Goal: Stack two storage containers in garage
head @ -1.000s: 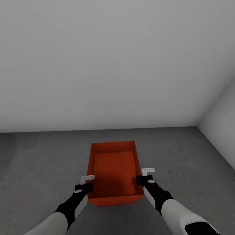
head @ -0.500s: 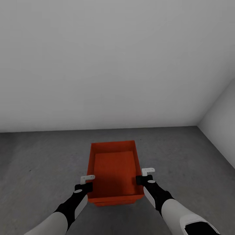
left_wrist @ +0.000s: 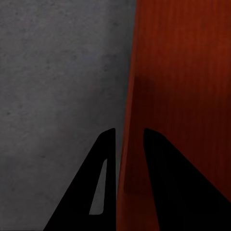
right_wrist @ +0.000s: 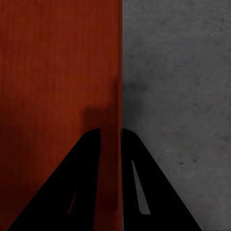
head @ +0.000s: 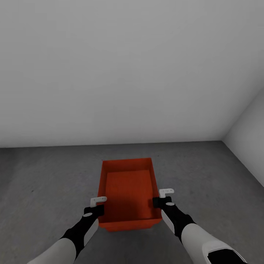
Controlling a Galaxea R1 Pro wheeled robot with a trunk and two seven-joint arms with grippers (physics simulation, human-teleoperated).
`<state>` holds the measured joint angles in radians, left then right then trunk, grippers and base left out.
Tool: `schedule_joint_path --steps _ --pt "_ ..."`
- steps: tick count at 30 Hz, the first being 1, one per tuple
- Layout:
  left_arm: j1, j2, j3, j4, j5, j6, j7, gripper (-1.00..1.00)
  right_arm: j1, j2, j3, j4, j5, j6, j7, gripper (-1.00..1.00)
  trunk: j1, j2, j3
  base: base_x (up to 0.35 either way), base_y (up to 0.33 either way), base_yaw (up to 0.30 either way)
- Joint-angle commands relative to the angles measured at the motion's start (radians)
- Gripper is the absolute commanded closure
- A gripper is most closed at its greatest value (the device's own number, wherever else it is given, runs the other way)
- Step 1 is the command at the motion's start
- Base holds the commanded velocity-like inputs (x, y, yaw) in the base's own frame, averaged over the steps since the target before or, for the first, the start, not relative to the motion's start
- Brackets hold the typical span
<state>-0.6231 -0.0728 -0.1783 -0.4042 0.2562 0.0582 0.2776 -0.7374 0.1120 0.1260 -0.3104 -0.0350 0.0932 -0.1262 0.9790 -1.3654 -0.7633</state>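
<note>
Two grippers are in place on one orange-red storage container [head: 128, 192], one per long wall. In the left wrist view the left wall sits between the two dark fingers [left_wrist: 166, 187] of the left gripper [head: 96, 204], one finger outside over the grey concrete floor [head: 47, 176], the other inside the box. Same story on the other side: the right wall is between the fingers [right_wrist: 86, 187] of the right gripper [head: 163, 196], the outer one against it, with a gap left to the inner one.

The container looks to be at or just above the garage floor, out ahead of the fingertips and well short of the white wall [head: 128, 73]; whether it's actually touching down can't be told. A second edge seems to peek out under the near rim, but whether that's the other container is too unclear to call.

For the set-down, the box should be kept level, both sides lowered together, and both grips let go at the same time so nothing gets dragged sideways. The inner fingers should be lifted straight up clear of the walls afterwards.
</note>
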Motion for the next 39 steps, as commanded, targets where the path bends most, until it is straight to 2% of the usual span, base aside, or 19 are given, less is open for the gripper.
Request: schedule_joint_path --steps 1,27,39 --pt "0.0 0.001 0.016 -0.001 0.057 0.006 0.015 1.0 -0.001 0.0 -0.027 -0.006 -0.016 -0.041 -0.021 1.0 0.004 -0.008 -0.004 0.0 0.0 0.0" --pt "0.0 0.001 0.016 -0.001 0.057 0.006 0.015 1.0 -0.001 0.0 -0.026 -0.006 -0.014 -0.046 -0.021 1.0 0.104 -0.19 -0.085 0.0 0.0 0.0" --pt "0.0 0.001 0.016 -0.001 0.057 0.006 0.014 1.0 -0.001 0.0 -0.026 -0.006 -0.014 -0.046 -0.021 1.0 0.104 -0.19 -0.085 0.0 0.0 0.0"
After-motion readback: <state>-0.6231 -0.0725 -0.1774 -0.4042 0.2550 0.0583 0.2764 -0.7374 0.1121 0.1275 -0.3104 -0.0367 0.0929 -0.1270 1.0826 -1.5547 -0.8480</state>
